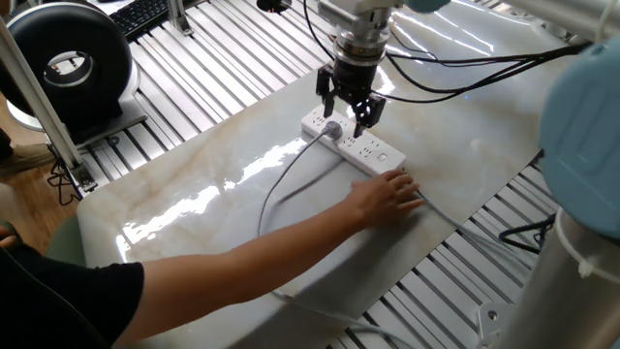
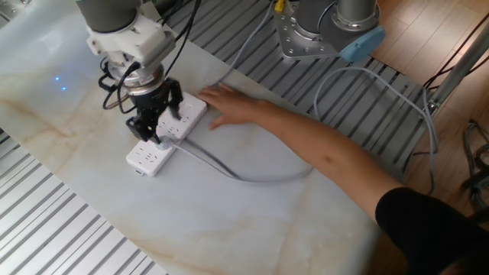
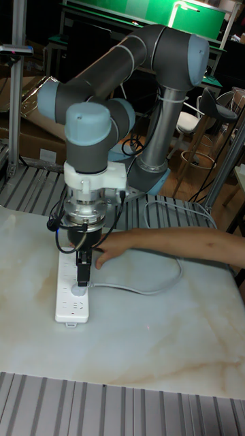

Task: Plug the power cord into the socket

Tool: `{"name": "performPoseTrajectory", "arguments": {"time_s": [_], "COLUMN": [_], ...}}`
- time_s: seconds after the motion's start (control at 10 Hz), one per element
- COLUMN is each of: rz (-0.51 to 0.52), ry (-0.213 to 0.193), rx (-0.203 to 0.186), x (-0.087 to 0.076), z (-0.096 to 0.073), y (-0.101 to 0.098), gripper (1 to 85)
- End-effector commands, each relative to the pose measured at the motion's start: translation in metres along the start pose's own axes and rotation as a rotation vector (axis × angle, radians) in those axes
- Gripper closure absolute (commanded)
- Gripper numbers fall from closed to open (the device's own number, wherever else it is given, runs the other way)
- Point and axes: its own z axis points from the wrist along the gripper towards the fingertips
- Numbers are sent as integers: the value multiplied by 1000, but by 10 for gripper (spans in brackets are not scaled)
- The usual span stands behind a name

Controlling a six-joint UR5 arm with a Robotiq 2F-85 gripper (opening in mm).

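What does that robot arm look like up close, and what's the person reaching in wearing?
The arm is grey tubing with light-blue joint caps. A white collar sits above its black two-finger gripper, with black cables looping alongside. The person's arm shows a short black sleeve.

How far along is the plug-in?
Looks done: the power cord has its plug sitting in the socket, near the end away from the person's hand, which rests at the strip's other end. In hand: nothing visibly; the gripper sits just above the plug, fingers apart. Left: clearing the arm; full seating can't be confirmed.
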Motion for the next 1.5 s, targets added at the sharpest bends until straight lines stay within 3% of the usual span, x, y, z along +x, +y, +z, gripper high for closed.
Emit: {"name": "performPoseTrajectory", "arguments": {"time_s": [0.0, 0.1, 0.2, 0.3, 0.4, 0.5, 0.7, 0.8, 1.0, 1.3, 1.4], "rz": [103, 223, 549, 777, 953, 1123, 1437, 1544, 1644, 1694, 1702], "ry": [20, 57, 89, 145, 206, 229, 170, 169, 196, 241, 244], "rx": [-19, -18, -33, -38, -19, -19, -39, -35, -6, -19, -40], "x": [-8, 0, 2, 4, 6, -2, -32, -33, -22, -9, -15], "z": [-20, -24, -32, -38, -43, -45, -40, -36, -29, -20, -16], "y": [18, 26, 49, 60, 61, 63, 48, 40, 27, 26, 25], "gripper": [153, 203, 340, 423, 470, 547, 620, 777, 833, 847, 847]}}
